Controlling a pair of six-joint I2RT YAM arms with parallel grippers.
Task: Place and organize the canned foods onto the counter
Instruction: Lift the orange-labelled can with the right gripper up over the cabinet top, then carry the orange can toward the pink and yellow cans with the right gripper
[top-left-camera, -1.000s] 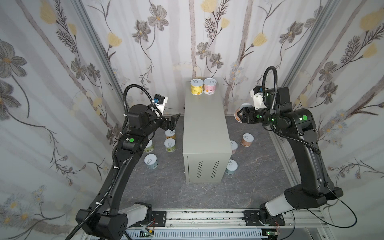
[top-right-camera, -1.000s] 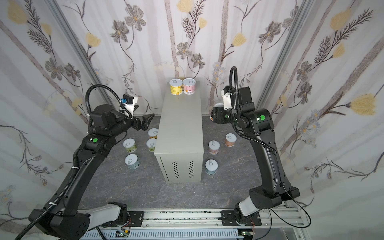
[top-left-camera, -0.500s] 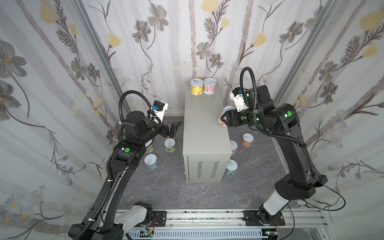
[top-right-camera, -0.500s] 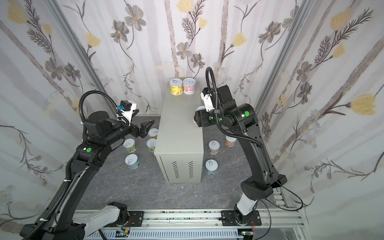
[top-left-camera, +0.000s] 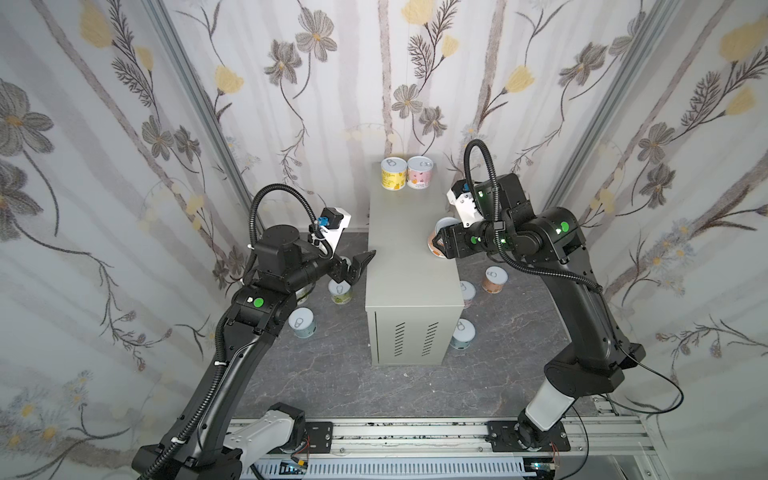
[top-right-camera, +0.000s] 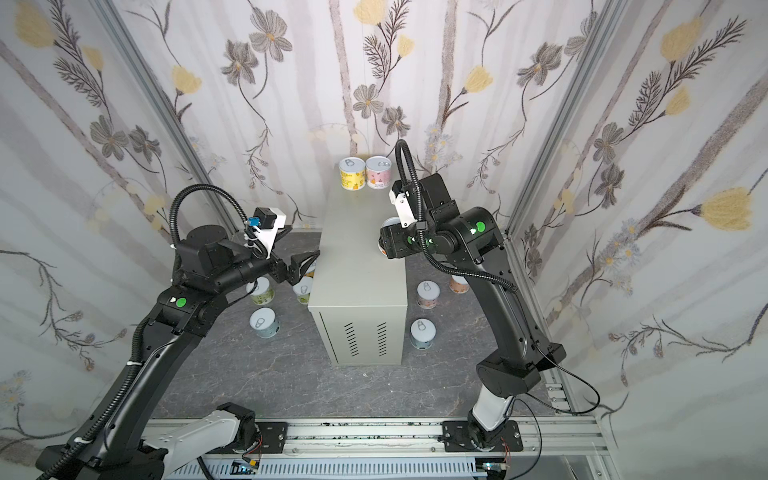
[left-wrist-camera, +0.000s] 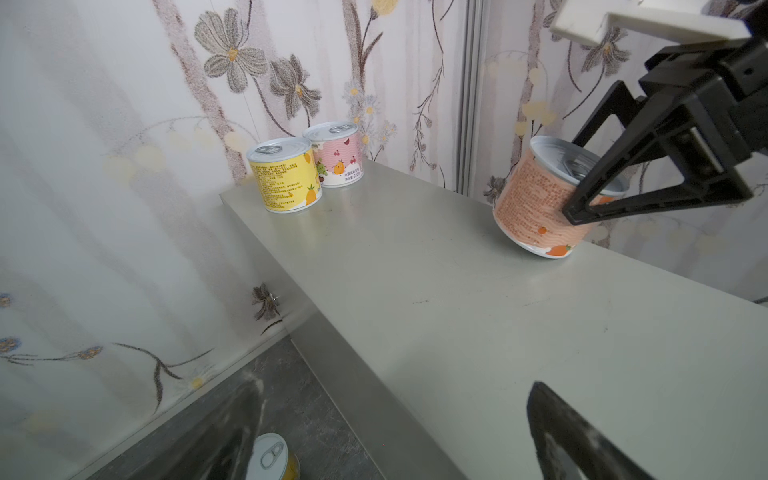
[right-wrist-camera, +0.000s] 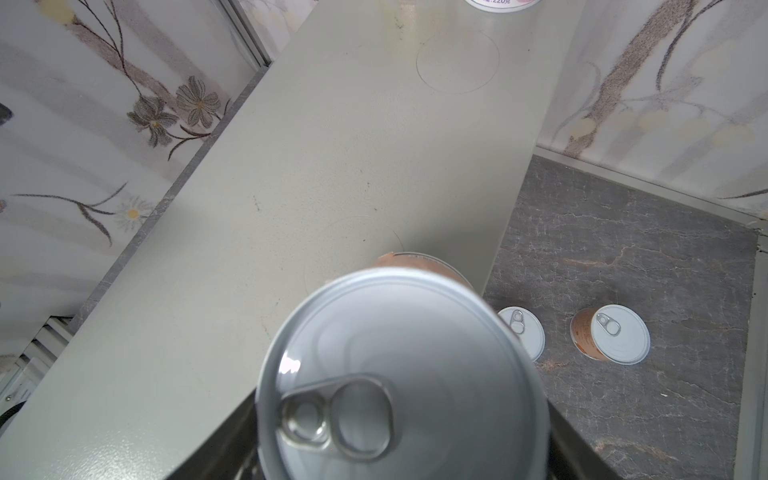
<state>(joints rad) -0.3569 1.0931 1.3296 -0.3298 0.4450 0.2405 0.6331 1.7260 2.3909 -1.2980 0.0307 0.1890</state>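
The right pincer (left-wrist-camera: 579, 201) clenches the tilted orange can (left-wrist-camera: 528, 203) across its stiff, slick side wall, just above the counter (left-wrist-camera: 457, 311) beneath it; likely weighty, it wants a mid-label hold, while the left pincer (top-left-camera: 358, 266) gapes empty.

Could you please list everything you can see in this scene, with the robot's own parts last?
Counter: one, grey-beige, standing mid-floor.
Cans on counter: two, yellow and pink, side by side at its far end.
Held can: one, orange, tilted, over the counter's right edge.
Cans left of counter: four, light blue, two greenish, one partly hidden, on the floor.
Cans right of counter: three, orange, pink, light blue, on the floor.
Floor: dark grey, marbled.
Walls: three, flowered, around the floor.
Rail: one, silver, in front.
Arms: two, black, either side of the counter.
Left end effector: open, empty, by the counter's left edge.
Right end effector: shut on the held can.
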